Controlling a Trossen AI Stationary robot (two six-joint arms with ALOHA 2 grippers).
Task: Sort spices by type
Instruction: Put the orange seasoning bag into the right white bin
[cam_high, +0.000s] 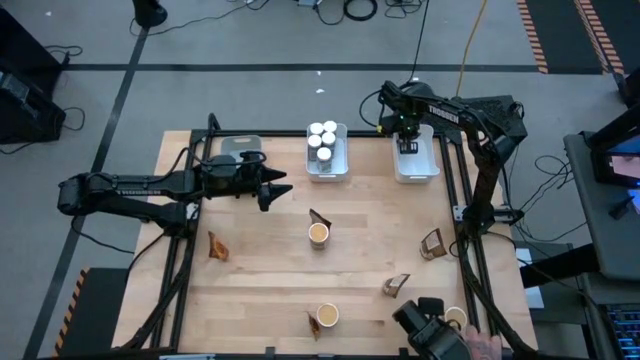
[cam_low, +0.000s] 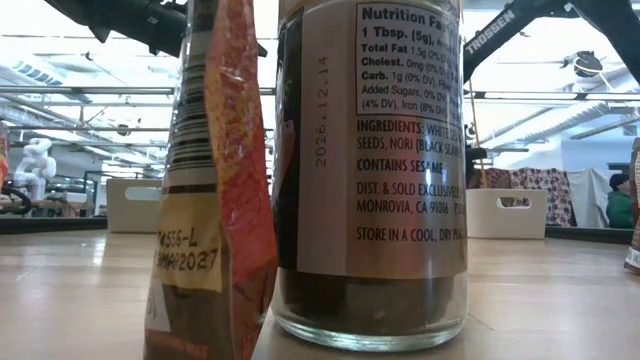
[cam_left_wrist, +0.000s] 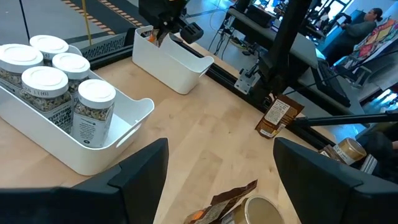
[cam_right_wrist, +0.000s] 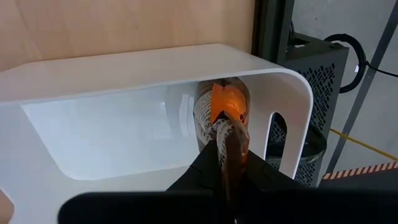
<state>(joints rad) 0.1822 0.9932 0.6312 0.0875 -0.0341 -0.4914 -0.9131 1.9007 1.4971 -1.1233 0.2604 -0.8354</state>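
Five jars with white caps stand packed in the middle tray at the far edge of the surface; everything else is placed from that tray. To its right sits a second white tray, and the right gripper hangs over it, reaching down inside. Its fingers are pinched tight on the top of a pouch, which dangles within the tray's walls (the right wrist view shows the orange-brown foil against the white inner wall). To the left of the jar tray the left gripper hovers well above the surface with its fingers spread wide and nothing between them, pointing toward the jars. A grey tray lies behind that arm, partly hidden.

Loose spices remain nearer the front: a tub with a pouch touching it in front of the jar tray, another tub by the front edge with a pouch beside it, a pouch off to the left, and two pouches off to the right.
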